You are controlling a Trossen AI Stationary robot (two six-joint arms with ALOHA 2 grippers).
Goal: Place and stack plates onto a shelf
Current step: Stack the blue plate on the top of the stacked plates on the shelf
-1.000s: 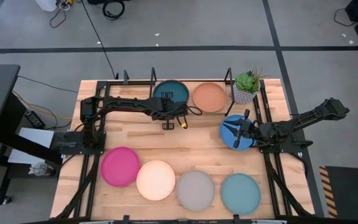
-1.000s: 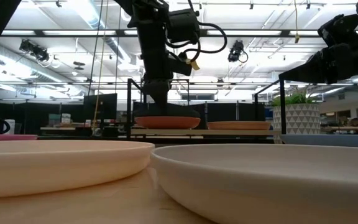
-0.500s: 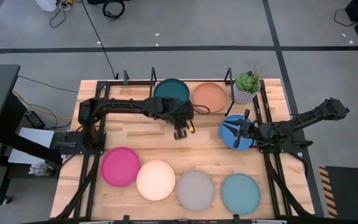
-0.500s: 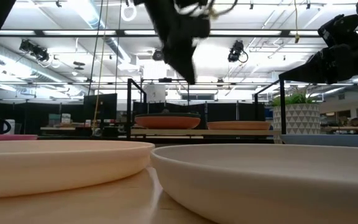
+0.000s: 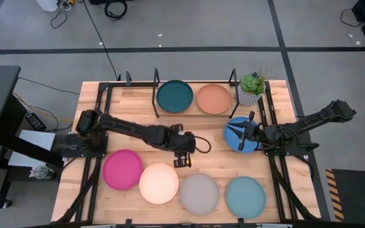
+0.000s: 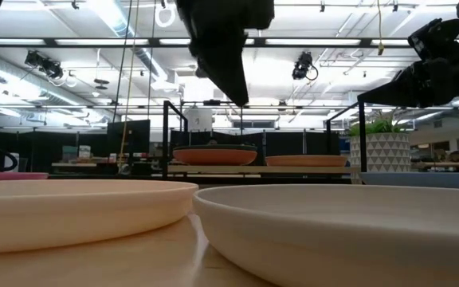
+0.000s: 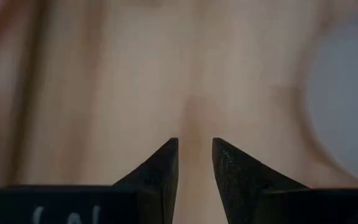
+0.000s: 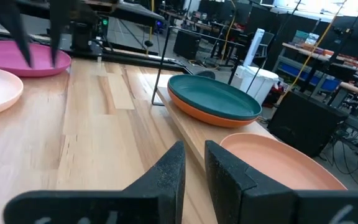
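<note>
Teal plate is sitting on an orange one on the shelf at 12 o'clock. I'm hovering my left hand, nearly closed and empty, mid-surface; my right hand, nearly closed, is waiting over the blue plate.

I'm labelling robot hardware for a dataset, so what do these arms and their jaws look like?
Both arms are dark, slim, jointed links on dark bases at the table's sides. The left gripper has a black cable looping beside its wrist and a small yellow spot nearby. The right gripper ends in thin dark prongs. In the wrist views each finger is a matte black wedge tapering to a point, with faint pale lettering on the body behind.
</note>
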